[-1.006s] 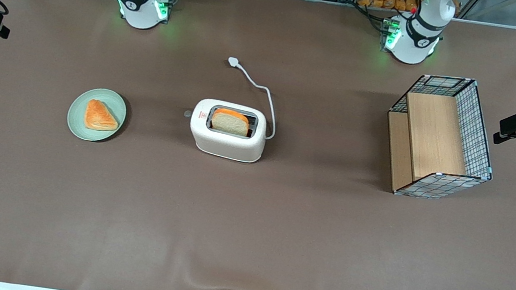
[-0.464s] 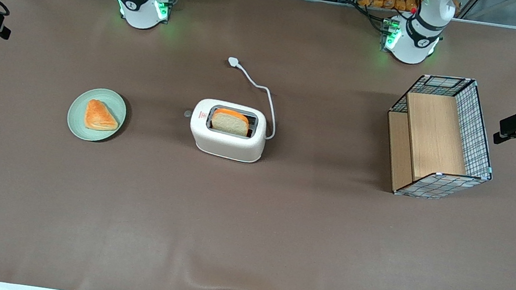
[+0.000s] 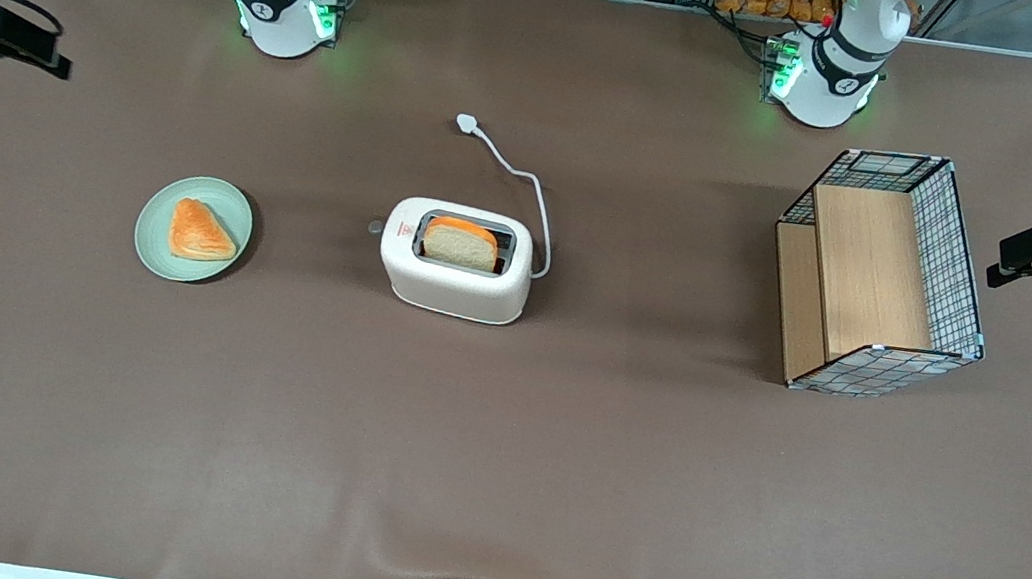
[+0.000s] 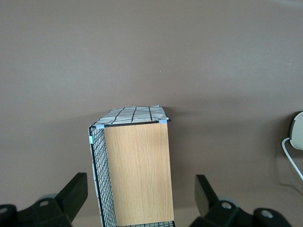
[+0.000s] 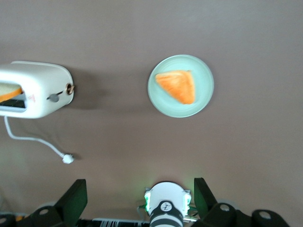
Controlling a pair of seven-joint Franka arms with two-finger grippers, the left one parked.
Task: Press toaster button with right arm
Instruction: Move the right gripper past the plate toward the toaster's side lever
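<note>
The cream-white toaster [image 3: 456, 266] stands mid-table with a slice of bread [image 3: 460, 243] in its dark top slot. Its small grey button [image 3: 374, 227] sticks out of the narrow end by the red triangle mark, facing the working arm's end of the table. The right wrist view also shows the toaster [image 5: 40, 90] and the button [image 5: 53, 98]. My right arm's gripper [image 3: 53, 63] hangs high over the table edge at the working arm's end, well away from the toaster. Its black fingers [image 5: 75, 198] stand wide apart, so the gripper [image 5: 139, 201] is open and holds nothing.
A green plate [image 3: 156, 229] carrying a triangular pastry [image 3: 199, 231] lies between the gripper and the toaster. The white cord [image 3: 530, 193] runs from the toaster to its plug [image 3: 468, 123]. A wire basket with wooden panels [image 3: 881, 275] sits toward the parked arm's end.
My right gripper has moved in from the table's edge toward the toaster. The toaster, plate and basket have not moved.
</note>
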